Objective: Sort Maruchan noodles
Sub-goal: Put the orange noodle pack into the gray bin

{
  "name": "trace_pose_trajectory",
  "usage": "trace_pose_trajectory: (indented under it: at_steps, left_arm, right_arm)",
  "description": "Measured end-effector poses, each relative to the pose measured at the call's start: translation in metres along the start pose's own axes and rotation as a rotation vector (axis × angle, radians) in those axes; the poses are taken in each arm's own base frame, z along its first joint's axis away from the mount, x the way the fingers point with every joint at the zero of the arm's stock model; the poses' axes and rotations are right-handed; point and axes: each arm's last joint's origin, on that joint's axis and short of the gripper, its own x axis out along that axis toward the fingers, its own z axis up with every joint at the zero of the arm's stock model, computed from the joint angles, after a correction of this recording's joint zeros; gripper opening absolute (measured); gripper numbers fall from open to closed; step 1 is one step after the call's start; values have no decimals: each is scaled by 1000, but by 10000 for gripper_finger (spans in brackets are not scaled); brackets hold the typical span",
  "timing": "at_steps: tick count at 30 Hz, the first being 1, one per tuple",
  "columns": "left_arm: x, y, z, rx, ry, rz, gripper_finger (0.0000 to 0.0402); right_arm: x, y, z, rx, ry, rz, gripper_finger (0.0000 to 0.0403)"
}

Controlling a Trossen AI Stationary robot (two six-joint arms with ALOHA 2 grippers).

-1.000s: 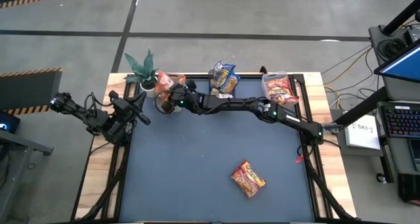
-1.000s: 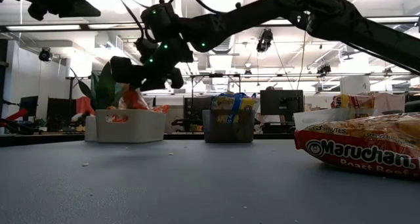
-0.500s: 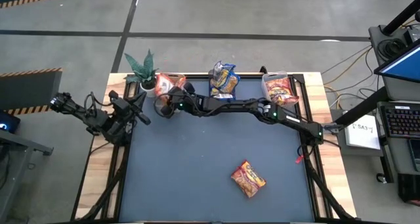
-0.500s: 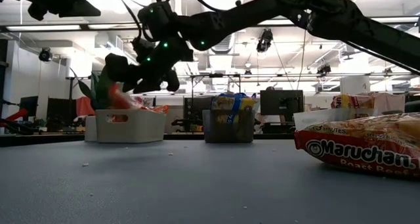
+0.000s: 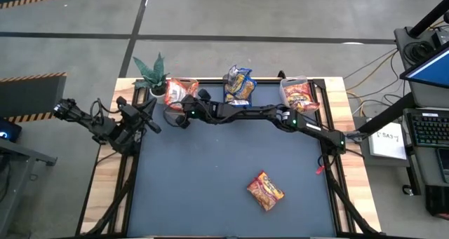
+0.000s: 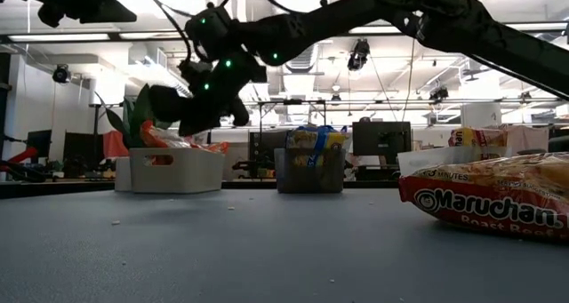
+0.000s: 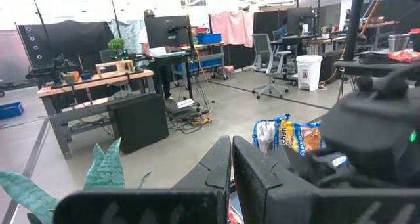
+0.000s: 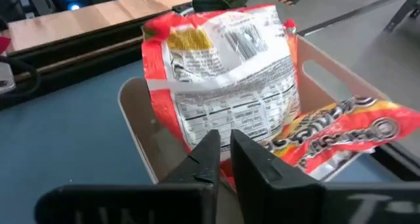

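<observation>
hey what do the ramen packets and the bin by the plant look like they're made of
The ramen packets look like thin glossy plastic film: they crinkle, catch glare and carry printed labels. The bin beside the plant appears to be rigid plastic, with smooth walls, rounded corners and a moulded handle slot; it looks milky white in the low view, so whether it is clear or opaque is uncertain.

Red-orange noodle packets (image 8: 230,106) fill a white bin (image 8: 141,119); mat (image 5: 210,176) blue-grey.

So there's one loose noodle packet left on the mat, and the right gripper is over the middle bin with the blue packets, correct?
Not quite. The high view shows the right gripper at the far-left bin holding red packets. One loose packet does remain on the mat.
</observation>
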Motion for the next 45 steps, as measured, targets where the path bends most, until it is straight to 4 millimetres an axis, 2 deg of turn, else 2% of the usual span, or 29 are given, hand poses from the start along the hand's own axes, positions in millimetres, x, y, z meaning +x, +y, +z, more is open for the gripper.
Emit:
trace_pose_trajectory:
  at_steps: [6,10,15,18,21,23,27,29,33,39,42,45]
  left_arm:
    - [0,0,0,2,0,0,0]
    - [0,0,0,4,1,0,0]
    - [0,0,-1,7,1,0,0]
    - [0,-1,-4,49,8,-2,0]
    - [0,-2,-10,79,21,-1,0]
    - [0,-2,-15,93,30,0,0]
    - [3,0,-22,92,49,50,0]
    - [6,3,-28,80,62,93,0]
    - [16,4,-34,-1,110,38,0]
    - [42,7,-47,-91,281,8,0]
    - [54,13,-55,-108,424,84,0]
    - [65,17,-63,-105,511,188,0]
  right_arm:
    - [-11,-2,18,-7,-20,2,9]
    - [-11,-3,24,12,-64,15,9]
    - [-3,-8,32,63,-166,148,9]
    - [2,-13,27,34,-125,143,9]
    - [-6,-17,29,-46,-49,126,9]
    - [-22,-21,39,-100,-2,120,8]
    - [-73,-29,72,-158,59,122,8]
    - [-92,-29,76,-178,118,125,8]
    - [-117,-17,63,-243,267,150,8]
    - [-162,-3,62,-266,283,200,8]
    - [-173,1,46,-274,322,211,8]
    - [-189,3,37,-266,289,237,8]
